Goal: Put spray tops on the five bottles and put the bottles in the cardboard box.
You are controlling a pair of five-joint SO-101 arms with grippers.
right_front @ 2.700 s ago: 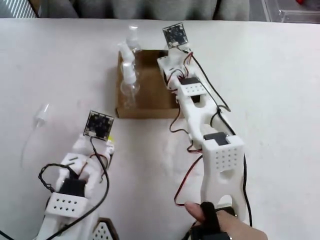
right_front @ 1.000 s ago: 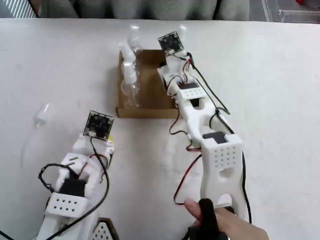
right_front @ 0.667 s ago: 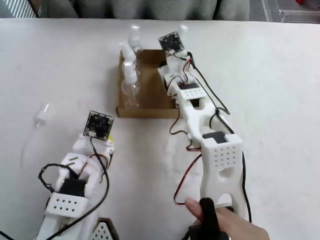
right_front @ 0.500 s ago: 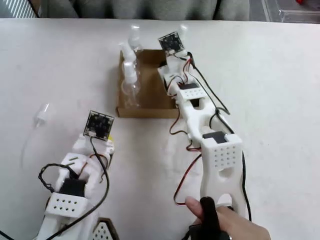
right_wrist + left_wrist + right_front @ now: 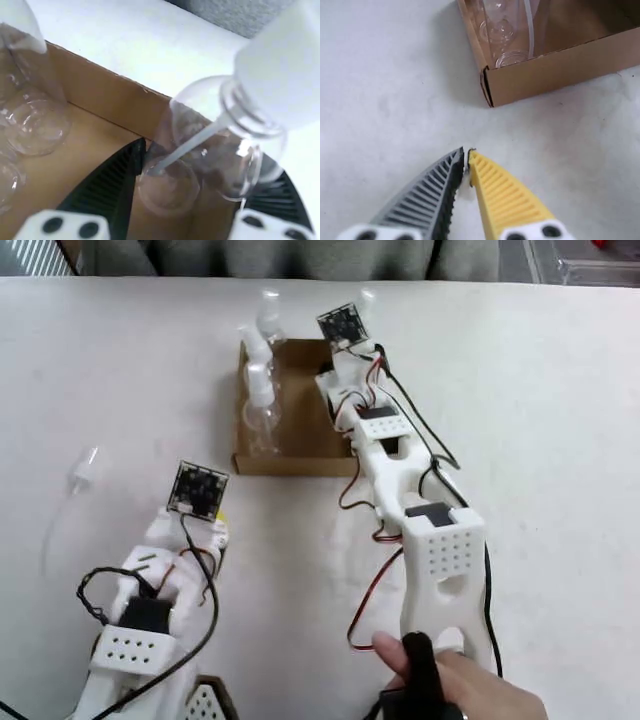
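The right pincer (image 5: 200,162) grips a clear, round-shouldered plastic bottle (image 5: 215,145) between its 2 fingers, a ribbed black one (image 5: 112,182) pressed to one side of the glossy body and the other half hidden behind it. The bottle is tilted, with a smooth white spray top (image 5: 285,60) seated on its neck and a thin translucent dip tube running down inside. Just below this pincer is a corner of the open cardboard box (image 5: 95,95), a shallow rectangular tray of matte brown board. The bottle's round base sits low inside that corner; whether it touches the floor cannot be told. Across the box from that pincer, along the opposite wall, other clear bottles (image 5: 262,412) with white tops stand in a row, their circular bases catching the light. The left pincer (image 5: 466,155) is closed on nothing, its 2 tapering ridged fingers, 1 grey (image 5: 427,195) and 1 yellow (image 5: 502,195), meeting at the tips just over the pale, faintly mottled table (image 5: 385,100). The box's near corner lies ahead of those tips, near but apart. A loose spray top (image 5: 84,468), white with a long thin tube, lies flat on the table well off to the left pincer's side, away from the box.
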